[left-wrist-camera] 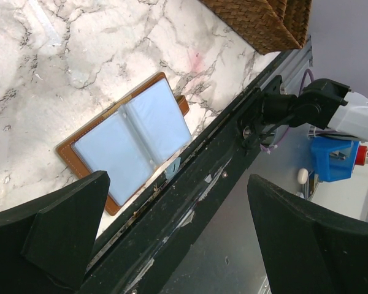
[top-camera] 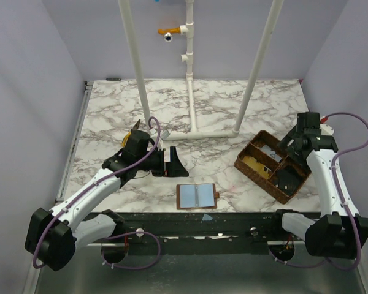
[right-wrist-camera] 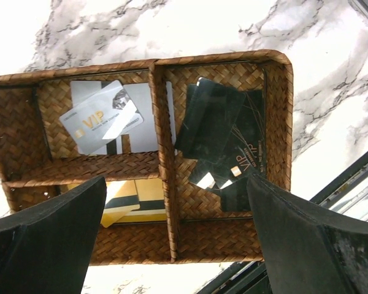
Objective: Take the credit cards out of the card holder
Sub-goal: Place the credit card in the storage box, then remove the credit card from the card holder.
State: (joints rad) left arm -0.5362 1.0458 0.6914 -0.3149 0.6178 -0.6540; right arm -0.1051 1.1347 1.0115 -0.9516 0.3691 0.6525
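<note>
The card holder (top-camera: 197,196) lies open and flat near the table's front edge, blue-grey pockets up; no cards show in the pockets in the left wrist view (left-wrist-camera: 130,139). My left gripper (top-camera: 173,162) is open and empty, above and to the left of it. My right gripper (top-camera: 289,147) is open and empty over the woven basket (top-camera: 272,165). In the right wrist view the basket (right-wrist-camera: 276,128) holds pale grey cards (right-wrist-camera: 102,117), yellowish cards (right-wrist-camera: 135,201) and dark cards (right-wrist-camera: 216,125), each colour in its own compartment.
A white pipe frame (top-camera: 196,131) stands on the marble table (top-camera: 202,104) behind the card holder. The black front rail (left-wrist-camera: 190,202) runs just beyond the card holder's near edge. Grey walls close the left and right sides.
</note>
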